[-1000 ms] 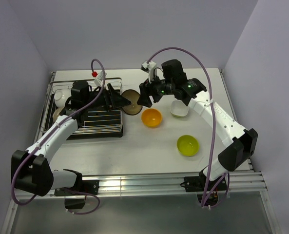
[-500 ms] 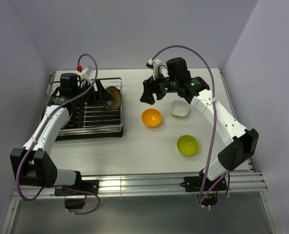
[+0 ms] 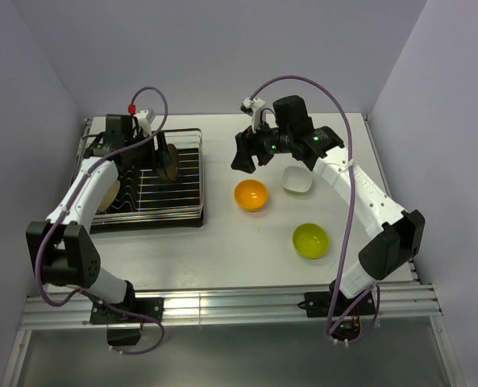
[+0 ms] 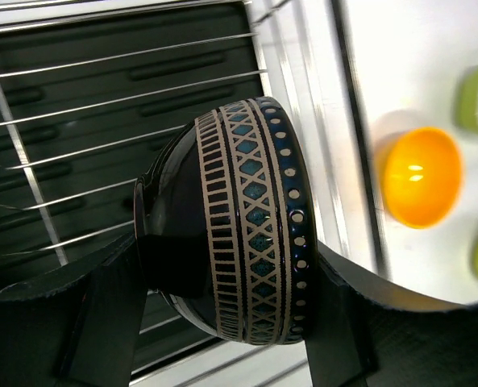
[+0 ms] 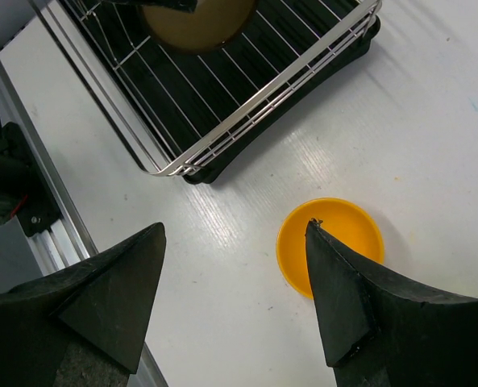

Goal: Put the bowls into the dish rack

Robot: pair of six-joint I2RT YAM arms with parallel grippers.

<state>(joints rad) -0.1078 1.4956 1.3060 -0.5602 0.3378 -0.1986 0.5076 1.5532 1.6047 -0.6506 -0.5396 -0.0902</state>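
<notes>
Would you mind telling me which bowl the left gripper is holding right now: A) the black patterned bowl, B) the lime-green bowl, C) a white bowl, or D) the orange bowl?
A: in the left wrist view the left gripper has a finger on either side of the black patterned bowl, held on edge over the dish rack, while the orange bowl lies free outside the rack.
</notes>
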